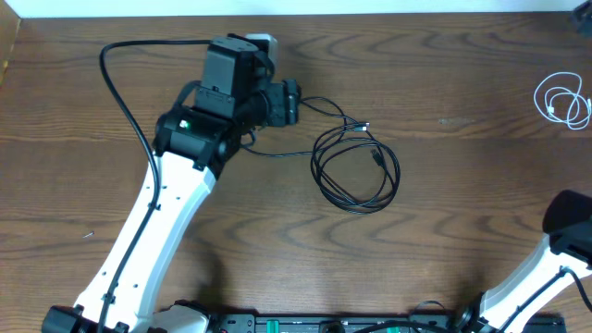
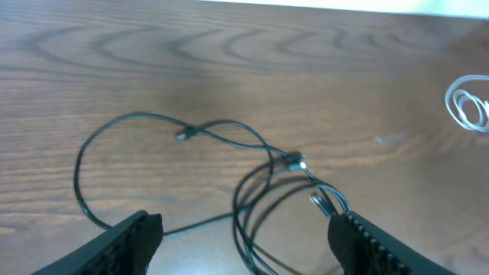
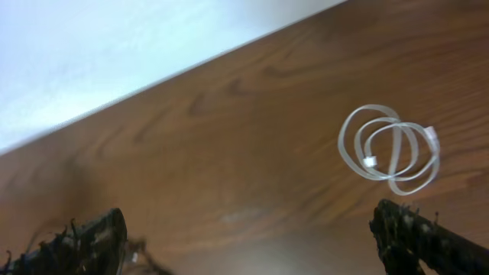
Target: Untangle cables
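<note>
One wood-grain table (image 1: 444,259) bears black cable (image 1: 361,207) and white cable (image 3: 370,162).

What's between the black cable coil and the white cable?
Bare wooden table, apart from a faint pale smudge, separates the black cable and the white cable; the overhead view shows it.

Left claw (image 2: 244,225) gapes partway and right claw (image 3: 248,218) gapes wide, gripping nothing.

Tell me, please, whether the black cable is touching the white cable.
Apart. The overhead view shows the black cable coiled mid-table and the white cable coiled near the right edge, with bare table between them.
</note>
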Robot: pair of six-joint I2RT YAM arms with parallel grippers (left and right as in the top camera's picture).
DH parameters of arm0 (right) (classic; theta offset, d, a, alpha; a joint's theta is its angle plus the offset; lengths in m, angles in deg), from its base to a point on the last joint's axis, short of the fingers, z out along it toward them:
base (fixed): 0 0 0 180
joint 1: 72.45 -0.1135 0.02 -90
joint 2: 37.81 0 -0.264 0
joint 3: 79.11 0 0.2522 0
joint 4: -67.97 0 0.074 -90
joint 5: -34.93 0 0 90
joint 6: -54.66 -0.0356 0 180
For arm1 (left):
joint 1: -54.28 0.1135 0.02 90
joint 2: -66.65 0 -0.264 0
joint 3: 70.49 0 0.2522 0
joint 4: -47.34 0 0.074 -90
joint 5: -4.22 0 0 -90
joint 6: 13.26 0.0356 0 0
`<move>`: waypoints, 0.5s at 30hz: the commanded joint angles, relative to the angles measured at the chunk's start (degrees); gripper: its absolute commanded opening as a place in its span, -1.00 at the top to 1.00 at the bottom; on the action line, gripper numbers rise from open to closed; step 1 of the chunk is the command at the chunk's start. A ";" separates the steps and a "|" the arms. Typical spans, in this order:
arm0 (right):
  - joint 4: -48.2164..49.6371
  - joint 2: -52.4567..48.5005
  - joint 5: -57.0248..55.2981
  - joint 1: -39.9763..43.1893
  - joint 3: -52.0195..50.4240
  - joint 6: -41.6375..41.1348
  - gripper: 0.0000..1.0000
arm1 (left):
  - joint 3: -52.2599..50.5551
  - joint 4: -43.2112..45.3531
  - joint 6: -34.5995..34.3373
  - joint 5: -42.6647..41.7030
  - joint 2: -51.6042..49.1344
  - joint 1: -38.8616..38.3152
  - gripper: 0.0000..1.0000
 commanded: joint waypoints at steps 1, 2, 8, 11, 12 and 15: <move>-1.55 -0.46 1.46 -2.36 0.04 3.58 -0.99 | 0.76 -1.62 1.66 0.50 -1.62 -3.69 -0.52; -1.81 -0.46 1.07 -2.80 -0.02 3.54 -0.99 | 0.70 -1.81 2.23 0.52 -2.27 -4.87 -0.52; -3.04 -0.57 0.83 -4.42 -0.04 3.52 -0.99 | 0.52 -2.58 6.40 0.46 -7.15 -10.49 -0.51; -3.93 -0.81 0.83 -4.63 -0.07 3.54 -0.99 | 0.52 -2.58 9.81 -2.43 -9.60 -12.35 -0.50; -4.26 -0.94 0.83 -4.63 -0.07 3.54 -0.98 | 0.52 -2.58 11.17 -4.20 -10.47 -12.94 -0.50; -4.98 -1.38 0.83 -4.63 -0.07 3.54 -0.99 | 0.52 -2.62 14.71 -9.81 -13.07 -14.84 -0.50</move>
